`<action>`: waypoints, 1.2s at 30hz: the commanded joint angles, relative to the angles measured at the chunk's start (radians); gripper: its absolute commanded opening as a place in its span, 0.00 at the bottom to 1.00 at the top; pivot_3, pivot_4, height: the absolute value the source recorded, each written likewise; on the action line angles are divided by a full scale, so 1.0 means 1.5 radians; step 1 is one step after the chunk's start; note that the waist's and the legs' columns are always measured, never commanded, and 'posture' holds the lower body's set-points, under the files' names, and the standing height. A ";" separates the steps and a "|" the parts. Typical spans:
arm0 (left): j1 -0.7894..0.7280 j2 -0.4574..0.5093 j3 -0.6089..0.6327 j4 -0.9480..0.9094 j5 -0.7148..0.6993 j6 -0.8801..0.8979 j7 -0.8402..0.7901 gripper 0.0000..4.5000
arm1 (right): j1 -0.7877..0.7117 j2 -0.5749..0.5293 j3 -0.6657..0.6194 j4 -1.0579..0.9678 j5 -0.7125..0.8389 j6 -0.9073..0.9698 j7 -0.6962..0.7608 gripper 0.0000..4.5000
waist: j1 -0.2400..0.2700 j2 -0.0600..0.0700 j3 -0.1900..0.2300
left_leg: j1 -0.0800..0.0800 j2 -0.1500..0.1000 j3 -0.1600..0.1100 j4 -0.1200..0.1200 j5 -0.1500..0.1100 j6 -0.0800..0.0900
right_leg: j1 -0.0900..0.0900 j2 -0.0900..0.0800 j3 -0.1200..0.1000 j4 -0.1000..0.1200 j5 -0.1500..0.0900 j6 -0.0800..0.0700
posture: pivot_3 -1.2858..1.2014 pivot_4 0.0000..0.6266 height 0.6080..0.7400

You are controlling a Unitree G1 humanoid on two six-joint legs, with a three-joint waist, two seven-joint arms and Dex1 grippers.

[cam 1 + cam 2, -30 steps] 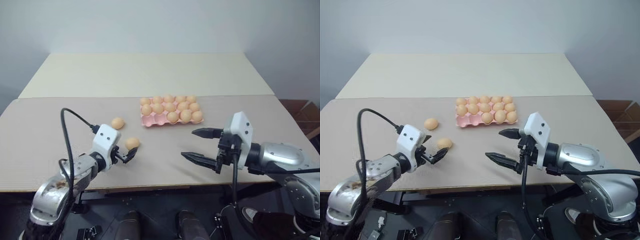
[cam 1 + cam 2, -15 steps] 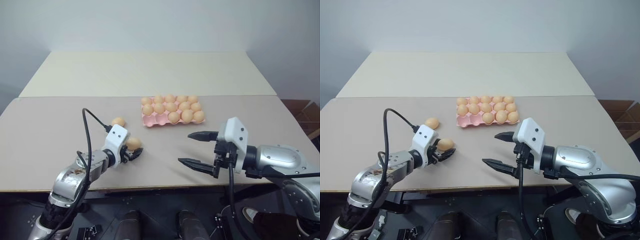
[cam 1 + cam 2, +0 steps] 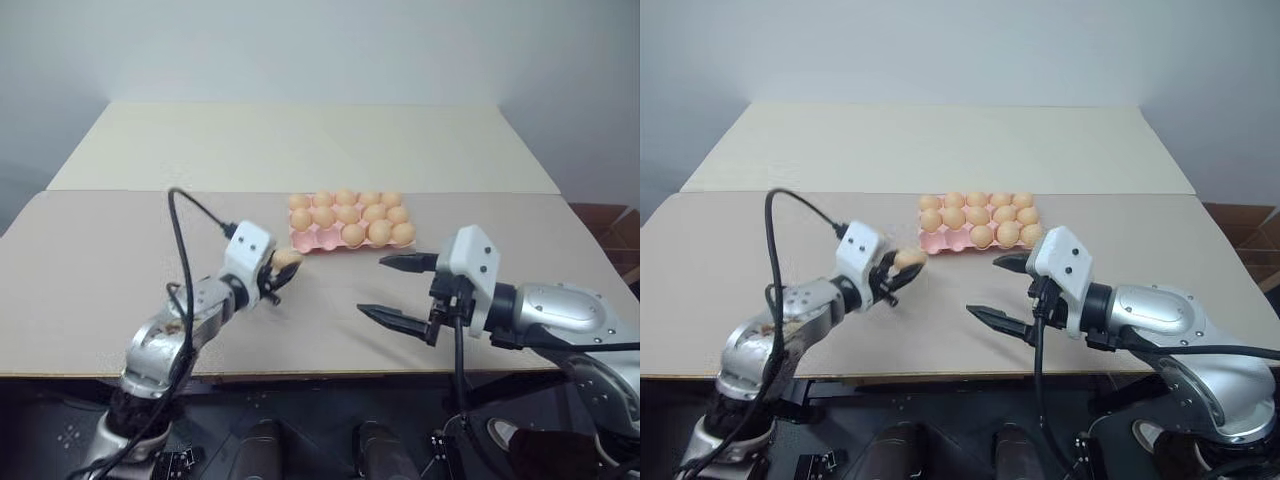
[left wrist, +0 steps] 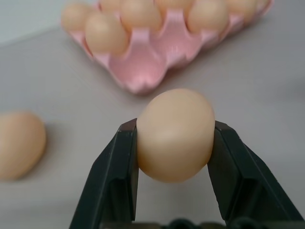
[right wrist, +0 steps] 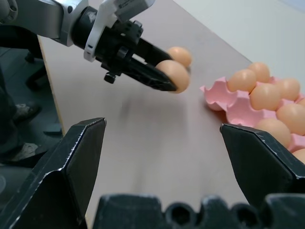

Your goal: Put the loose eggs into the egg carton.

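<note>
pink egg carton (image 3: pixel 305 241) mostly filled, front-left cups empty

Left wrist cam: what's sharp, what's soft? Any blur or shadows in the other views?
Left wrist view: held egg and fingers sharp; egg carton and loose egg behind are soft. Right wrist view: own fingers sharp, a faint dark smear on the table. Head views: even light, soft shadows under both grippers.

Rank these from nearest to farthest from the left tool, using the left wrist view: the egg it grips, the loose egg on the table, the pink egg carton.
1. The gripped egg, between the left tool fingers.
2. Loose egg, off to one side on the table.
3. Egg carton, straight ahead.
</note>
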 commanded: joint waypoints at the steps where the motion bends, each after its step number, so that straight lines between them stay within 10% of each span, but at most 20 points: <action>1: -0.063 -0.021 -0.032 0.069 0.038 -0.056 -0.007 0.38 | -0.013 -0.006 -0.009 -0.016 0.009 0.007 -0.019 1.00 | 0.001 0.000 0.000 | 0.000 0.000 0.000 0.000 0.000 0.000 | 0.000 0.000 0.000 0.000 0.000 0.000 | 0.52 0.24 1.00; 18: -0.215 -0.122 -0.068 0.402 0.144 -0.258 -0.061 0.38 | 0.023 -0.017 -0.018 -0.040 0.024 0.014 -0.070 1.00 | 0.000 0.000 0.000 | -0.002 0.000 0.000 0.001 0.000 0.000 | -0.001 0.000 0.000 0.000 0.000 0.001 | 0.52 0.24 1.00; 26: -0.198 -0.134 -0.037 0.391 0.141 -0.290 -0.054 0.97 | 0.022 -0.026 -0.024 -0.043 0.041 0.017 -0.076 1.00 | 0.000 0.000 0.000 | -0.001 0.000 0.000 0.001 0.000 0.000 | -0.001 0.000 0.000 0.000 0.000 0.001 | 0.52 0.24 1.00; 36: -0.075 -0.084 0.055 0.145 0.094 -0.194 -0.045 0.99 | 0.018 -0.033 -0.026 -0.051 0.062 0.023 -0.094 1.00 | -0.004 0.000 0.000 | -0.001 0.000 -0.001 0.001 0.000 0.000 | 0.000 0.000 0.000 0.001 0.000 0.001 | 0.52 0.24 1.00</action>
